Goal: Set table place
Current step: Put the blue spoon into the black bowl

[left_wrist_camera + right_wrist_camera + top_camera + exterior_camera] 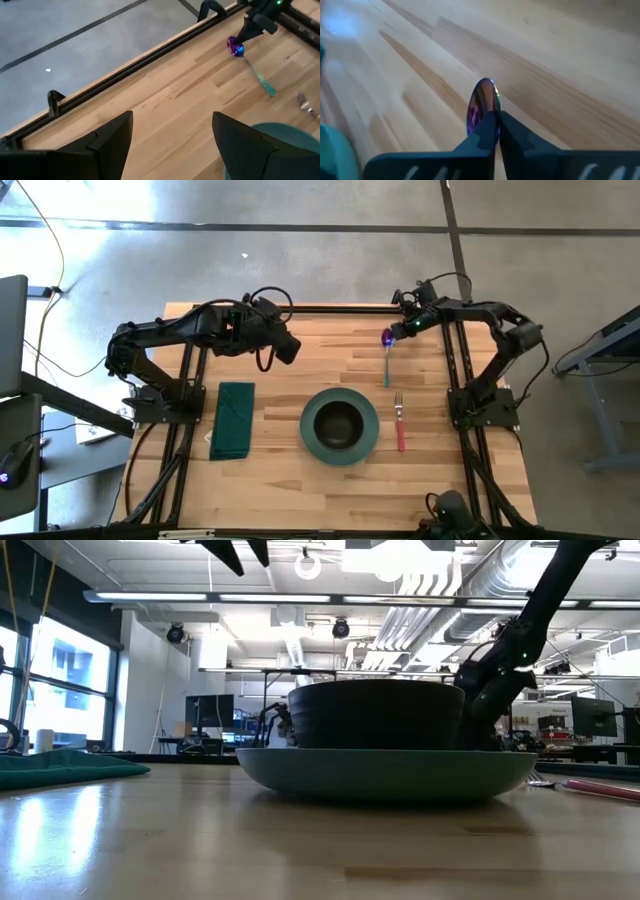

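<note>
High view: light butcher-block wood bench (290, 480) fills frame centre. Folded dark green cloth napkin (232, 421) left; teal round plate (340, 427) with dark bowl (339, 421) centre; red-handled fork (399, 423) right. Left hand (287, 347) hovers, fingers apart. Right hand (392, 333) clamped on iridescent purple spoon (387, 352) near far edge.

A light wooden table (290, 480) with a black rail frame. On it, from left to right: a folded green napkin (232, 420), a teal plate (368, 442) holding a dark bowl (338, 423), a spoon (387, 358) near the far edge, and a red-handled fork.
</note>
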Controlling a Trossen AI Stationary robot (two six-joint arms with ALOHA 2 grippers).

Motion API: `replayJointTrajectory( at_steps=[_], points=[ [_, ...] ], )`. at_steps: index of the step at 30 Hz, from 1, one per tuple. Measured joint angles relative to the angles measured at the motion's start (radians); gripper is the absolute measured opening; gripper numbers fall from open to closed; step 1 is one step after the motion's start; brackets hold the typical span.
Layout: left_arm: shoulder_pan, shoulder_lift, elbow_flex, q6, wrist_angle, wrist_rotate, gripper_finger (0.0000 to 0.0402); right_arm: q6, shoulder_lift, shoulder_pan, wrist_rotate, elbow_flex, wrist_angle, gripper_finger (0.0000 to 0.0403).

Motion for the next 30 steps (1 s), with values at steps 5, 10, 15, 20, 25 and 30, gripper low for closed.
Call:
replayJointTrajectory(
  at_steps=[5,10,15,20,25,30],
  points=[
    [0.000,0.014,0.000,-0.011,0.063,-0.002,0.0260,0.025,-0.130,0.023,-0.003,0.000,0.015,0.0000],
    [0.000,0.067,0.000,-0.005,0.134,-0.007,0.0260,0.092,-0.322,0.042,-0.006,0.000,0.045,0.0000],
    [0.000,0.158,0.000,0.005,0.239,-0.033,0.0260,0.159,-0.517,0.047,-0.004,0.000,0.093,0.0000],
    [0.002,0.256,-0.001,0.098,0.503,0.026,0.0260,0.193,-0.669,0.050,-0.003,0.000,0.090,0.0000],
    [0.039,0.349,-0.002,0.187,0.758,0.220,0.0260,0.205,-0.755,0.082,0.000,0.000,0.085,0.0000],
    [0.089,0.375,-0.001,0.175,0.815,0.286,0.0260,0.205,-0.784,0.123,-0.004,0.000,0.060,0.0000]
  ],
)
